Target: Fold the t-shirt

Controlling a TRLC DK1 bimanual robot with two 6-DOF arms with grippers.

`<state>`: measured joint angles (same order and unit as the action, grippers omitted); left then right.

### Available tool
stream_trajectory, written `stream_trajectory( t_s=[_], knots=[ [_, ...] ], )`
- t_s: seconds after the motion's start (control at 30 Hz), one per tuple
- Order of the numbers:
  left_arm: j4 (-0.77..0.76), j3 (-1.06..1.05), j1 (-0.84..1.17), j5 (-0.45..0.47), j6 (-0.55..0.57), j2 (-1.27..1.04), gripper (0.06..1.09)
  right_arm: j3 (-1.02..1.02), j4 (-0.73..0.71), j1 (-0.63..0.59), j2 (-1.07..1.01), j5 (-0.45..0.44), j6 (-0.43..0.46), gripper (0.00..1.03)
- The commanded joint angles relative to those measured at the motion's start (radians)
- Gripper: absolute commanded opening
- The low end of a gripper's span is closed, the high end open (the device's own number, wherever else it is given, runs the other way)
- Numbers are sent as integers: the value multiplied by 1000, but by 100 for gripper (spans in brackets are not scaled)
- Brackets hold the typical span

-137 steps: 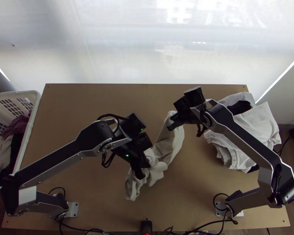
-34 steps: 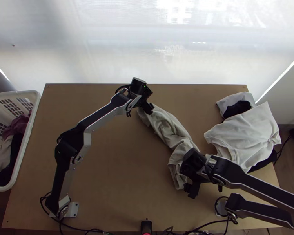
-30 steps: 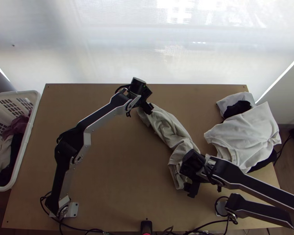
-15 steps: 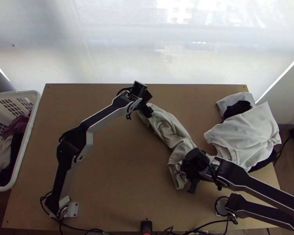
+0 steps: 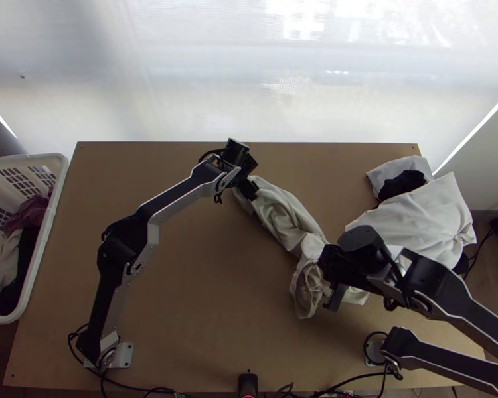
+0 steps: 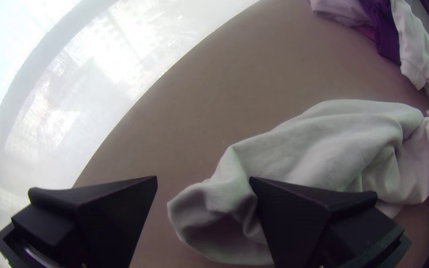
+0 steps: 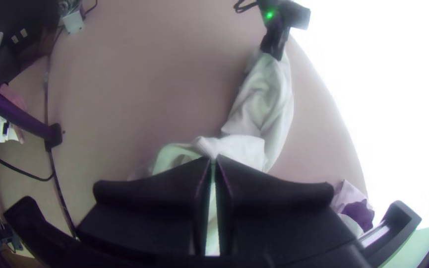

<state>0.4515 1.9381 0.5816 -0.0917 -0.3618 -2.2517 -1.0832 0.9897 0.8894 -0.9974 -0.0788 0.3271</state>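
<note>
A light grey-white t-shirt (image 5: 285, 222) lies bunched in a long, narrow strip, slanting from the table's far middle towards the near right. At its far end is my left gripper (image 5: 251, 190). In the left wrist view, my left gripper (image 6: 203, 178) is open, one finger over the edge of the t-shirt (image 6: 323, 149) and the cloth's end showing in the gap. My right gripper (image 5: 334, 296) is at the near end. Cloth runs between the closed fingers of my right gripper (image 7: 213, 159) in the right wrist view, beside looser folds of the t-shirt (image 7: 261, 106).
A pile of white and black clothes (image 5: 425, 229) lies at the table's right side, close to the right arm. Off the left edge stands a white basket (image 5: 58, 199) holding clothes. Bare wood (image 5: 196, 298) stretches between the left arm and the t-shirt.
Since the oldest frame, my left gripper has moved to the far side and my right one nearer; the shirt now lies diagonally. Lately my right gripper shifted right, dragging the near folds.
</note>
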Motion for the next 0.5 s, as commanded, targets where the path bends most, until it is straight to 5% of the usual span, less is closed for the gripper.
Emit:
stream_trajectory(
  t_s=[0.0,0.27,0.47],
  knots=[
    [12,-4,9,1,21,7,103,-110,98,-49,40,1,-3,3],
    [12,-13,15,1,4,-2,103,-84,122,-67,77,2,-14,3],
    [10,-11,21,1,-28,-28,74,-86,122,-70,74,2,-16,3]
  ],
)
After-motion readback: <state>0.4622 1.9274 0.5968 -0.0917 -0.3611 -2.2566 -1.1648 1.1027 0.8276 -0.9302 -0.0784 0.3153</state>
